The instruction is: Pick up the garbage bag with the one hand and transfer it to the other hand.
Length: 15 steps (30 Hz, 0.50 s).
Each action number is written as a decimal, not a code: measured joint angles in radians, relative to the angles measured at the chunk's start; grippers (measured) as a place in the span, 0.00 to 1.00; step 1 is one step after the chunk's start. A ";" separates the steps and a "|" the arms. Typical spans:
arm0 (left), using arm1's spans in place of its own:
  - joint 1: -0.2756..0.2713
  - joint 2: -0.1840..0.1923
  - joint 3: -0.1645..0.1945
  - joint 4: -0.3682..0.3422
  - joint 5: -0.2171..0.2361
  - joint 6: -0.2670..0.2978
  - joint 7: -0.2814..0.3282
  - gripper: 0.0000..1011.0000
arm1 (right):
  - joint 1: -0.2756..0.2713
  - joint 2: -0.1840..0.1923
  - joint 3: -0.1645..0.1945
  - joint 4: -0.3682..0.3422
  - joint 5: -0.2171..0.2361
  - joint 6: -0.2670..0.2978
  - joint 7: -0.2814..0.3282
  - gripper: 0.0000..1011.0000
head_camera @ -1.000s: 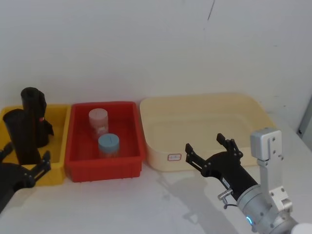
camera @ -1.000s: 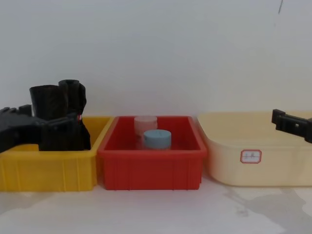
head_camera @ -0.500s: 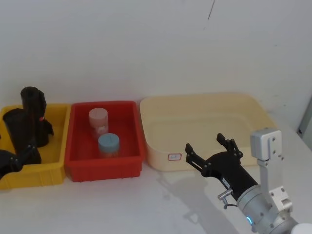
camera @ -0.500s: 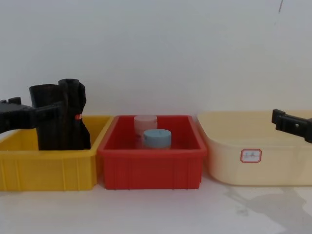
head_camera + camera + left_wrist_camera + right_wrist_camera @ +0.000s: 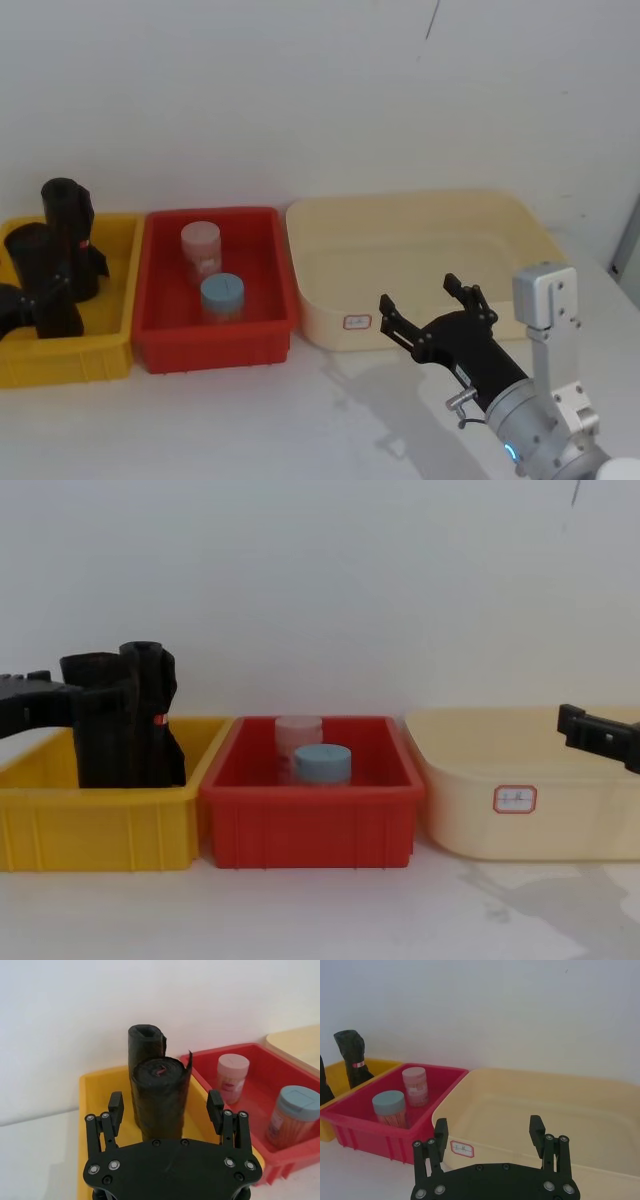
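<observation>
The garbage bag (image 5: 40,270) is the wide black crinkled roll standing upright in the yellow bin (image 5: 95,350). A slimmer black roll with a red mark (image 5: 70,230) stands just behind it. My left gripper (image 5: 35,298) reaches in from the left edge at the bag's height. In the left wrist view this gripper (image 5: 166,1104) is open, and the bag (image 5: 160,1110) stands in line with the gap between the fingers. In the chest view the left gripper partly hides the bag. My right gripper (image 5: 420,292) hovers open and empty in front of the cream tub.
A red bin (image 5: 215,345) in the middle holds a pink-lidded jar (image 5: 200,245) and a blue-lidded jar (image 5: 222,297). To its right is a large cream tub (image 5: 420,260) with a small label. The white wall runs close behind all three containers.
My left gripper rose from in front of the yellow bin and moved toward the left, level with the garbage bag. The right arm held still.
</observation>
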 joint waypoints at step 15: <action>-0.081 -0.033 0.016 0.093 0.055 0.026 0.034 0.86 | 0.000 0.000 0.000 0.000 0.000 0.000 0.000 0.99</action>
